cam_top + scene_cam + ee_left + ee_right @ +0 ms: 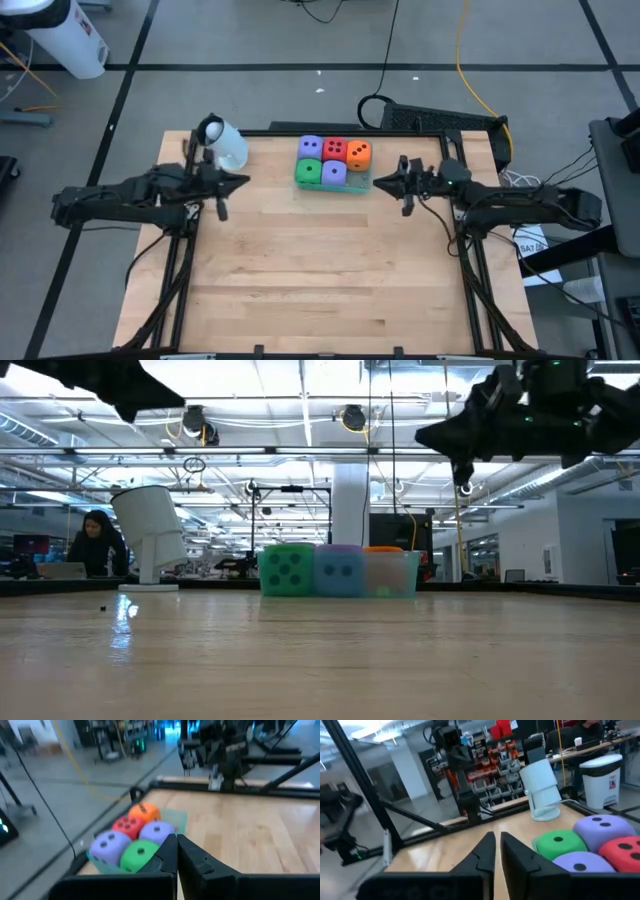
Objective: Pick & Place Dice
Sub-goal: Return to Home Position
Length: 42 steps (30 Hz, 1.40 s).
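Five dice sit packed together in a translucent green tray (366, 181) at the table's far middle. The back row is purple (311, 148), red (335, 150) and orange (359, 154); the front row is green (308, 172) and purple (334, 174). My left gripper (245, 181) hovers shut to the left of the tray, pointing at it, with nothing between its fingers (170, 845). My right gripper (375, 182) hovers shut just to the right of the tray, also holding nothing. Both are well above the tabletop in the low view, the right one (425, 435) at the upper right.
A white tilted cylinder on a round base (222, 143) stands at the far left of the table, near my left arm. Bare wood (320, 270) fills the near half. A black frame (470, 130) runs along the table's edges. A person (95, 540) sits far beyond the table.
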Motion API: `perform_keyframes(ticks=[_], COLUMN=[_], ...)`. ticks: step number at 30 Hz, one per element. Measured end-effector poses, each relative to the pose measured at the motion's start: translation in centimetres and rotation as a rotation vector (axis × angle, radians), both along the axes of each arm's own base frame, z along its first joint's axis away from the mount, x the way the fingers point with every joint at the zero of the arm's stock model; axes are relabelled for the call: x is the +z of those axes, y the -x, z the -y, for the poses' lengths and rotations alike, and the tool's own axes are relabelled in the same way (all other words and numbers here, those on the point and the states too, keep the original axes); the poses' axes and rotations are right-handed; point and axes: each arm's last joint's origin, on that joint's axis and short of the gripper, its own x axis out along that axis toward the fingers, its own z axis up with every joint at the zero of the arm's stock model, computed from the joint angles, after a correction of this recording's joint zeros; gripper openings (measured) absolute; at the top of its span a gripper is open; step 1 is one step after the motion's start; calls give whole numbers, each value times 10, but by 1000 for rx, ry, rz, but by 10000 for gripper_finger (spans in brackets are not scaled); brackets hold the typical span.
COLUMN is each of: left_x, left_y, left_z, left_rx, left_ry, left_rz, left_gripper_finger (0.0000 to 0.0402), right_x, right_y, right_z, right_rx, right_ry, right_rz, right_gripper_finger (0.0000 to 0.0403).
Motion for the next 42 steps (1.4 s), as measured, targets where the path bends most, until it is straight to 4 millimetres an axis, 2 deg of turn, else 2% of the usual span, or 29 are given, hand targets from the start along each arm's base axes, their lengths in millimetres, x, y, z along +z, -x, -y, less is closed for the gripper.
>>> perform_keyframes(ticks=[5,8,12,22,28,33,42], left_x=[9,-2,-11,2,1,-1,-35], left_y=[11,9,11,55,66,68,54], left_z=[2,2,-1,1,2,2,1], left_rx=[-41,-68,27,57,84,90,80], left_ry=[-83,-147,-111,-113,-125,-109,-82], left_rz=[105,69,12,218,244,251,186], left_gripper_finger=[2,2,2,1,1,3,1], right_x=[-4,-8,-4,-3,-4,-12,-9], right_y=[17,22,31,56,65,61,71], right_z=[-5,-6,-9,-21,-29,-41,-53], right_rx=[-17,-56,-64,-61,-135,-61,10], right_ry=[-52,-79,-78,-72,-44,-31,18], right_rz=[2,-55,-55,-122,-145,-130,-18], right_gripper_finger=[3,3,1,0,0,0,0])
